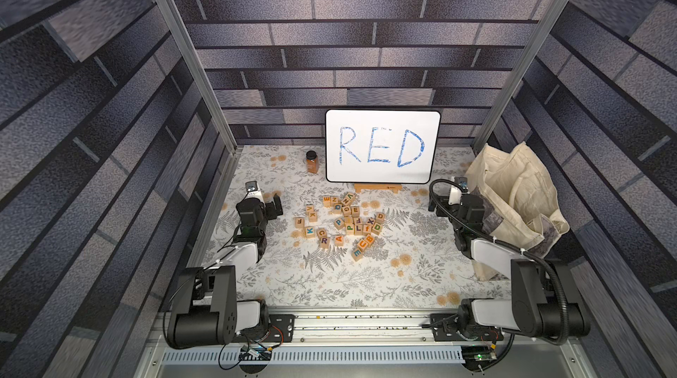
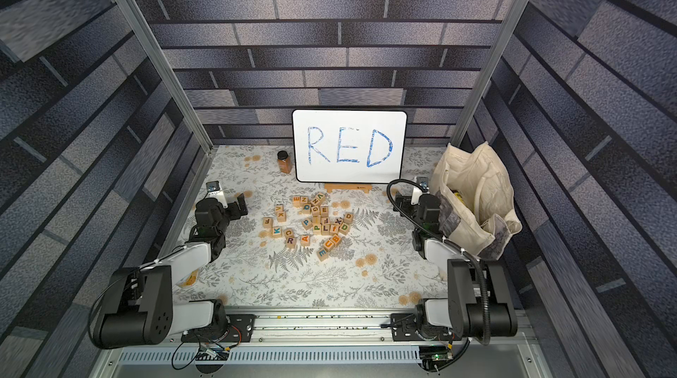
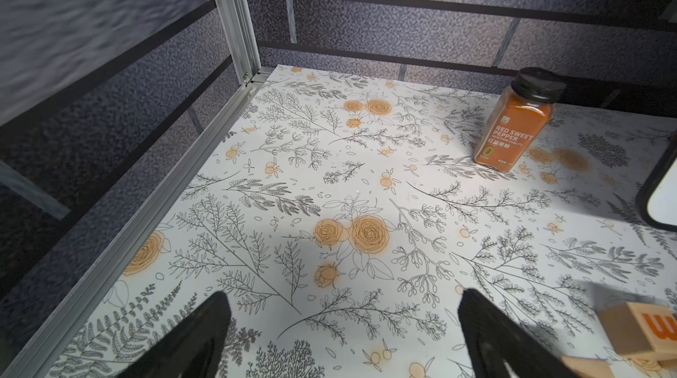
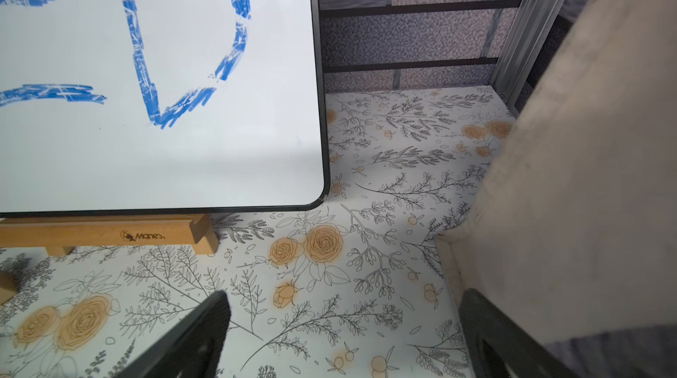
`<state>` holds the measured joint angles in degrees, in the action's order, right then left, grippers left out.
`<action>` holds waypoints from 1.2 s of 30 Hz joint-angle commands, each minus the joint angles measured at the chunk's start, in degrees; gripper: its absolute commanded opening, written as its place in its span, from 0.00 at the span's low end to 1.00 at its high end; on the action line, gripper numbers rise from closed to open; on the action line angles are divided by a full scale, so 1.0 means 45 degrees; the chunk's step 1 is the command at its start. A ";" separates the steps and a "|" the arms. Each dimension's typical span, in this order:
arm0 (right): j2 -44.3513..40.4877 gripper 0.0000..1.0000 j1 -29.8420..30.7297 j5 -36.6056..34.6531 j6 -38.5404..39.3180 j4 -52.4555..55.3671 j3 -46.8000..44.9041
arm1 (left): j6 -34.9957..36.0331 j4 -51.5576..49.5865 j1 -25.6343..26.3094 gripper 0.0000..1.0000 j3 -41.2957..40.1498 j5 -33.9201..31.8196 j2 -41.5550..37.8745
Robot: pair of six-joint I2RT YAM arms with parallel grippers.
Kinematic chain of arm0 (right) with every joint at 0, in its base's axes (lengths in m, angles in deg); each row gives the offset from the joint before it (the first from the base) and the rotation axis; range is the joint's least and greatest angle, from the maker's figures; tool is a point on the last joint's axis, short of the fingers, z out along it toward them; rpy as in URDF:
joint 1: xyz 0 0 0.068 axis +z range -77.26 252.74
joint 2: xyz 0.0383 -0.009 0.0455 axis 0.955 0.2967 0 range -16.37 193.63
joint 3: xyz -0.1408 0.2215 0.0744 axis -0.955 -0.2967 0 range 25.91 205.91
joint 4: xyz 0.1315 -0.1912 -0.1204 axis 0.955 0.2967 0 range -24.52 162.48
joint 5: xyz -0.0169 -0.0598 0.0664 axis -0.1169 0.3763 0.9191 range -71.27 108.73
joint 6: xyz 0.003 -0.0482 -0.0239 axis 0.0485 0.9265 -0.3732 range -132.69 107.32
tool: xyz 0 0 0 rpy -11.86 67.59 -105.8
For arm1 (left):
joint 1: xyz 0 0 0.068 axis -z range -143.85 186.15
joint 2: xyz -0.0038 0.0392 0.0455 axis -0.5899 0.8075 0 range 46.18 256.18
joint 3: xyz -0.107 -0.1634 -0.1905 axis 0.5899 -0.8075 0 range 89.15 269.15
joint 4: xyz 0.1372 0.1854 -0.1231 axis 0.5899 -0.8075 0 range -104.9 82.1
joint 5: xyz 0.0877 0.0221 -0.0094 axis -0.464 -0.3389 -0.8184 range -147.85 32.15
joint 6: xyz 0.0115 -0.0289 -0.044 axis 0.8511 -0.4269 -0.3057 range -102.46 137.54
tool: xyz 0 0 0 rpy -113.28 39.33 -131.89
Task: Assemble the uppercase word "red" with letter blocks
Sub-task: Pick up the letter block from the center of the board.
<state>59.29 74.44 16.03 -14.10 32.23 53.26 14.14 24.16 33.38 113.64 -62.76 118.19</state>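
The letter blocks (image 1: 342,222) lie in a loose pile in the middle of the floral table, seen in both top views. At its near left is the purple R (image 1: 324,241), at its right side the green D (image 1: 377,227), and at its far left an orange E (image 1: 326,200) turned sideways. That E's corner also shows in the left wrist view (image 3: 652,328). My left gripper (image 1: 276,205) (image 3: 340,303) hangs open left of the pile, over bare table. My right gripper (image 1: 434,205) (image 4: 342,299) is open to the right of the pile, beside the bag, with nothing between its fingers.
A white board (image 1: 383,145) with blue handwritten RED stands on a wooden easel (image 4: 102,235) at the back. A spice jar (image 1: 311,162) (image 3: 513,127) stands left of it. A cream tote bag (image 1: 513,196) (image 4: 586,174) fills the right side, close against the right arm.
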 commanded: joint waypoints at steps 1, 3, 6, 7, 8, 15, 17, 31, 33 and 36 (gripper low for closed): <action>-0.0579 1.00 0.0027 -0.0077 -0.0462 0.2200 0.0716 | 0.0108 -0.1911 0.0259 1.00 0.0212 -0.0177 -0.1090; -0.0822 1.00 0.0141 -0.0074 -0.0658 0.3152 0.1192 | 0.0043 -0.2537 0.0509 1.00 0.0183 -0.0169 -0.1739; -0.1083 1.00 0.0399 0.0089 -0.0780 0.4631 0.1997 | 0.0079 -0.3517 0.1105 1.00 0.0219 -0.0222 -0.2651; -0.1163 1.00 0.0524 0.0184 -0.0780 0.5280 0.2382 | 0.0081 -0.3973 0.1376 1.00 0.0284 -0.0294 -0.2974; -0.1189 1.00 0.0621 0.0230 -0.0809 0.5777 0.2690 | 0.0074 -0.4340 0.1615 1.00 0.0350 -0.0359 -0.3190; -0.0884 1.00 0.1088 0.0805 -0.1656 0.9367 0.4961 | 0.0303 -0.7041 0.3812 1.00 0.1314 -0.0853 -0.4085; -0.0751 1.00 0.1296 0.0909 -0.1867 1.0004 0.5370 | 0.0211 -0.7649 0.4350 1.00 0.1668 -0.1185 -0.4093; -0.0636 1.00 0.3107 0.1796 -0.3036 1.2312 0.6792 | -0.1696 -1.2059 0.7577 1.00 0.5070 -0.2814 -0.2178; -0.0585 1.00 0.3441 0.1849 -0.3086 1.2726 0.7112 | -0.2155 -1.2689 0.7934 1.00 0.5585 -0.2835 -0.1721; -0.0485 1.00 0.3850 0.2086 -0.3134 1.3335 0.7376 | -0.2836 -1.3571 0.8490 1.00 0.6277 -0.2815 -0.1038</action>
<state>56.47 90.37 23.81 -26.97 87.22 84.56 6.05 -29.81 69.88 138.62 -73.69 111.61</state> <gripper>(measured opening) 0.999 0.998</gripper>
